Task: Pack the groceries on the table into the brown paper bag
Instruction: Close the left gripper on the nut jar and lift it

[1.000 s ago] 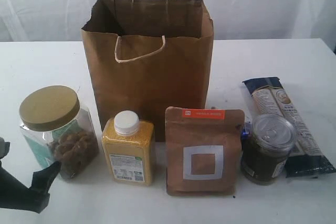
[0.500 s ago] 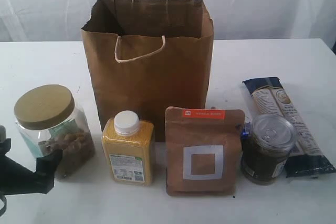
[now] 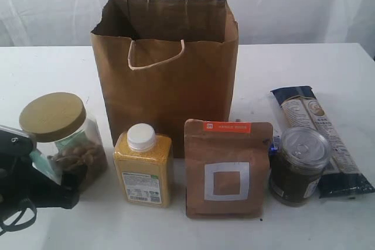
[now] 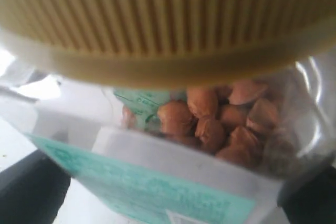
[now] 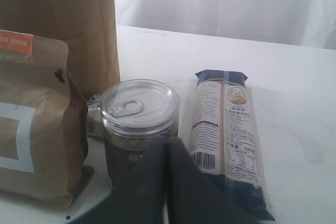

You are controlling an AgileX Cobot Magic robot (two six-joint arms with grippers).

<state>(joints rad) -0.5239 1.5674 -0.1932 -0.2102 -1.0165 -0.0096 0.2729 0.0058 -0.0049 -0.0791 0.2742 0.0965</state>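
The brown paper bag (image 3: pixel 167 68) stands open at the back middle of the table (image 3: pixel 304 68). In front of it stand the clear jar with gold lid (image 3: pixel 61 136), the yellow bottle (image 3: pixel 143 165), the brown pouch (image 3: pixel 227 168), the small dark jar (image 3: pixel 297 165) and the flat-lying navy-tan packet (image 3: pixel 319 139). My left gripper (image 3: pixel 50 188) is open around the clear jar (image 4: pixel 210 124), which tilts slightly; a dark finger shows on each side of it. My right gripper (image 5: pixel 168 148) is shut and empty, just before the dark jar (image 5: pixel 139 124) and the packet (image 5: pixel 223 129).
A white curtain hangs behind the table. Bare tabletop lies left of the bag and to the far right behind the packet. The right arm is out of the exterior view.
My left gripper has moved down and in around the clear jar, which has shifted a little and tilted. The other groceries and the right gripper have not moved.
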